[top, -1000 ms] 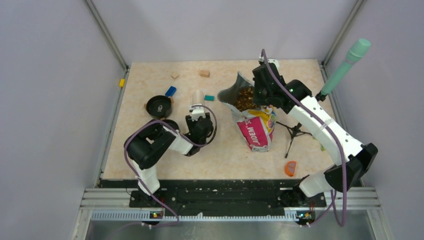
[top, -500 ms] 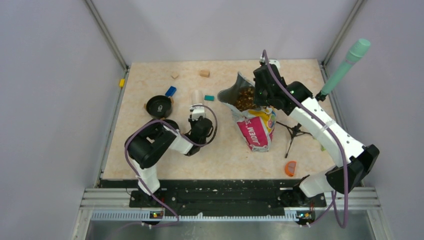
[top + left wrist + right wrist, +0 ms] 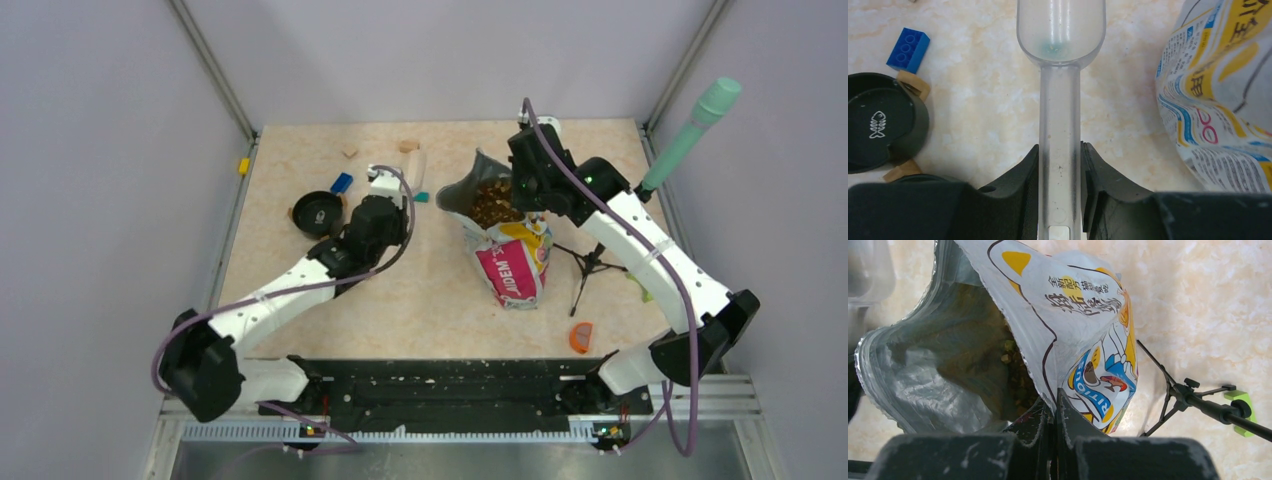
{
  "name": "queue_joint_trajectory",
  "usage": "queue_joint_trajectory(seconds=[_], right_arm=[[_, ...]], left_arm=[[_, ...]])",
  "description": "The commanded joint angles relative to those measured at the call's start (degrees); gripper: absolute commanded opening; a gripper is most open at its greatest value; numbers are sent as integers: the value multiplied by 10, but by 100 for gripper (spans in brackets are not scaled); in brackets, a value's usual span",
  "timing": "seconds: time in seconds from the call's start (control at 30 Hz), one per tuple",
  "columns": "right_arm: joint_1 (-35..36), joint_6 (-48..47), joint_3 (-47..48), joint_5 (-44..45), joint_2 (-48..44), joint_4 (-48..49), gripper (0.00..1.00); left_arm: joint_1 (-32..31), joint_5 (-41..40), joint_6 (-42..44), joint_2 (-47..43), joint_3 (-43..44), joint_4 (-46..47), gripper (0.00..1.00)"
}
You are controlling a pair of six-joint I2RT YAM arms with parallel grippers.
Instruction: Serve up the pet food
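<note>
Marbled beige worktop [image 3: 440, 300], grey walls on three sides. Printed foil bag [image 3: 510, 268] sits right of centre, mouth gaping upward, with brown kibble [image 3: 492, 203] heaped inside, all of it within the bag.

Right claw [image 3: 1053, 407] is closed tight on the bag's rim at the mouth's right side, the foil pinched flat between its fingers.

Left claw [image 3: 1060, 147] is clamped on the handle of a clear plastic scoop [image 3: 1060, 75]. The scoop's cup lies left of the bag's mouth — near it, not touching.

Black bowl [image 3: 878, 127] with a white fishbone mark sits well left of the bag, beyond the scoop; a blue brick [image 3: 908, 47] is just behind it.

Small black tripod [image 3: 585, 265] stands just right of the bag. An orange piece [image 3: 580, 336] lies right of the bag, toward the near edge.
</note>
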Motion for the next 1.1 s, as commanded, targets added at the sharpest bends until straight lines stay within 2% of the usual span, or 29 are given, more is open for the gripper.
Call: queue_joint_trajectory(seconds=[0.0,0.27,0.4,0.63,0.73,0.83,1.07], right_arm=[[12,-21,-14,-13,-31,27,0],[12,-34,-43,-31,-33,65,0],[12,-40,-42,-31,-34,64,0],[12,-54,-31,-9,-39,60,0],[12,-58,-23,-10,-35,60,0],[12,-60,-18,-8,-35,64,0],[12,-70,-7,-6,-34,73,0]], left_arm=[[17,88,34,-61,7,-135,0],[24,135,70,-119,-25,-137,0],[31,148,82,-110,21,-205,0],[51,104,140,-125,165,-340,0],[81,157,157,-111,262,-396,0],[81,214,185,-97,333,-427,0],[63,412,169,-62,410,-486,0]])
